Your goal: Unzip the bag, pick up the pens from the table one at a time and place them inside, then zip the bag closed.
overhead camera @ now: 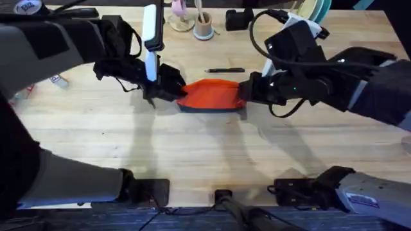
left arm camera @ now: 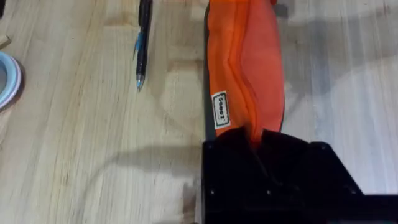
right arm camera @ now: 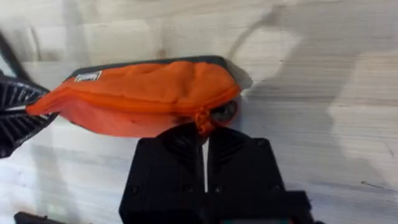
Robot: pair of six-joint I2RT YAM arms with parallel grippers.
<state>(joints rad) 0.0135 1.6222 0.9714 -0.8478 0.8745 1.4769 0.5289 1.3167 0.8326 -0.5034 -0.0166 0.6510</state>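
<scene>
The orange-red bag (overhead camera: 209, 94) lies on the table (overhead camera: 205, 154) at the middle, its dark base underneath. My left gripper (overhead camera: 171, 91) is shut on the bag's left end, and in the left wrist view the fabric (left arm camera: 244, 68) runs into the closed fingers (left arm camera: 230, 149). My right gripper (overhead camera: 248, 90) is shut on the right end, pinching an orange tab (right arm camera: 202, 119) between its fingers (right arm camera: 180, 146). The bag (right arm camera: 140, 96) sags between the two grippers. One black pen (overhead camera: 225, 70) lies just behind the bag, also seen as the pen (left arm camera: 143, 40) beside it.
A cup of pale wooden sticks (overhead camera: 203, 27) and a black object (overhead camera: 235, 19) stand at the table's far edge. A small item (overhead camera: 58, 80) lies at the left. A white rim (left arm camera: 7, 79) sits near the pen. Bare wood spans the front.
</scene>
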